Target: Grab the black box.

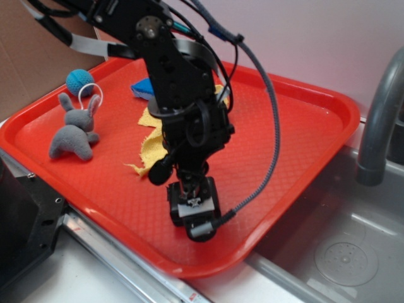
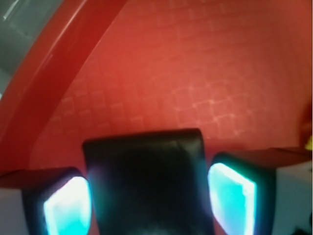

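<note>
Wrist: black box [image 2: 146,181] between fingers [image 2: 66,208]

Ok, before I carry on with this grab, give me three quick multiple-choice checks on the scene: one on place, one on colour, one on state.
1. Where is the black box?
A. between the gripper fingers
B. beside the bunny
C. in the sink

2. What colour is the tray?
A. blue
B. red
C. grey

3. How is the yellow cloth lying?
A. folded in the sink
B. draped over the faucet
C. crumpled on the tray

Answers: A, the wrist view shows a finger on each side of the box; B, red throughout; C, it lies rumpled behind the arm.
</note>
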